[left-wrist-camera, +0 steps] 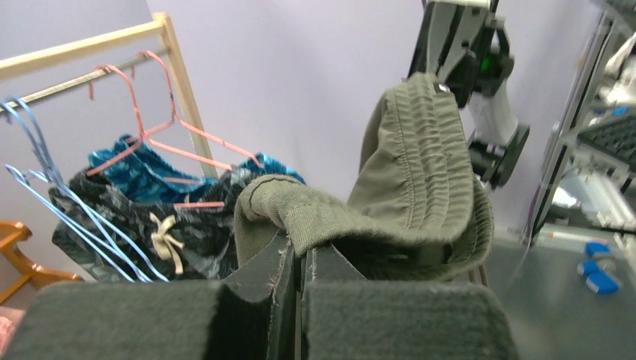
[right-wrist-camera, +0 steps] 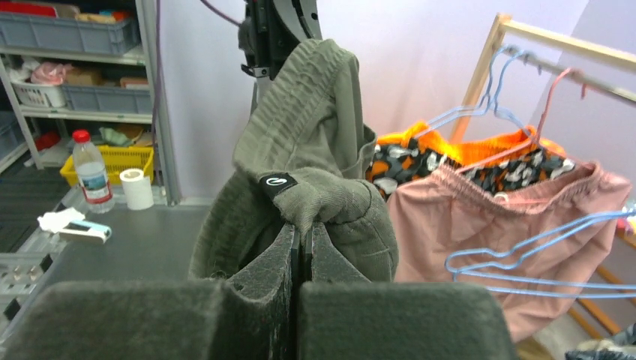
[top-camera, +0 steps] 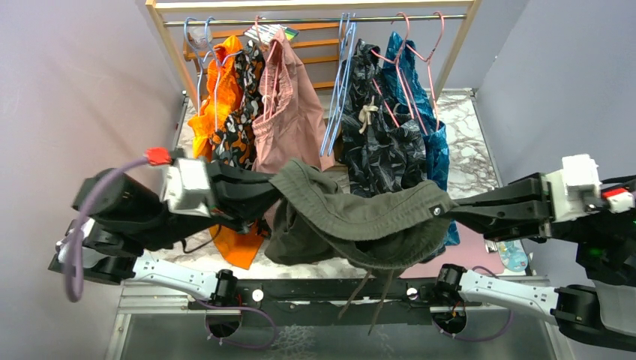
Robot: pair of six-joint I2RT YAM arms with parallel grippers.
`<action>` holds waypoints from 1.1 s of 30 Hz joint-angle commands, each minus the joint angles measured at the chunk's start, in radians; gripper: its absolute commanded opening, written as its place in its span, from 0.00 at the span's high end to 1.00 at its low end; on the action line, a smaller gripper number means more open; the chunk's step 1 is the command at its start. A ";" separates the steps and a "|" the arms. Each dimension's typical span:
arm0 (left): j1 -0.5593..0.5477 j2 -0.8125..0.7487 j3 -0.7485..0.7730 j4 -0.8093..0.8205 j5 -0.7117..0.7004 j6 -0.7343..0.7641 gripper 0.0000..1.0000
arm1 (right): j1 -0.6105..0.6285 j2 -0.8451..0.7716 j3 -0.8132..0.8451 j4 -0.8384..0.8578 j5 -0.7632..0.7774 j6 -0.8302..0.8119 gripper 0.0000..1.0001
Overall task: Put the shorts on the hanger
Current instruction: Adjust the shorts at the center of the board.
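White G-like mark on a small black tab (at an edge of the olive shorts).

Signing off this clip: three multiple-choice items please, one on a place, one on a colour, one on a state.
1. Where are the shorts? A. flat on the table. B. slung between the left gripper and the right gripper. C. over the rack rail.
2. What colour are the bare hangers between the pink shorts and the leaf-print shorts? A. light blue. B. yellow. C. black.
3. The right gripper is: A. wide open. B. shut on a hanger. C. shut on the shorts.
Key: 1 B, each gripper pinches one end; 2 A, thin blue wires; 3 C, cloth clamped in its closed jaws.
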 commanded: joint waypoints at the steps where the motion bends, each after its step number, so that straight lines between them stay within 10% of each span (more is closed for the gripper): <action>1: -0.003 -0.042 0.031 0.128 0.028 0.027 1.00 | 0.005 -0.023 -0.001 0.074 -0.013 -0.011 0.99; 13: -0.003 -0.165 -0.372 0.127 -0.229 -0.138 1.00 | 0.005 -0.108 -0.522 0.160 0.387 0.162 0.99; 33: 0.023 0.007 -0.616 -0.115 -0.440 -0.555 1.00 | 0.005 -0.018 -0.631 -0.011 0.664 0.362 0.99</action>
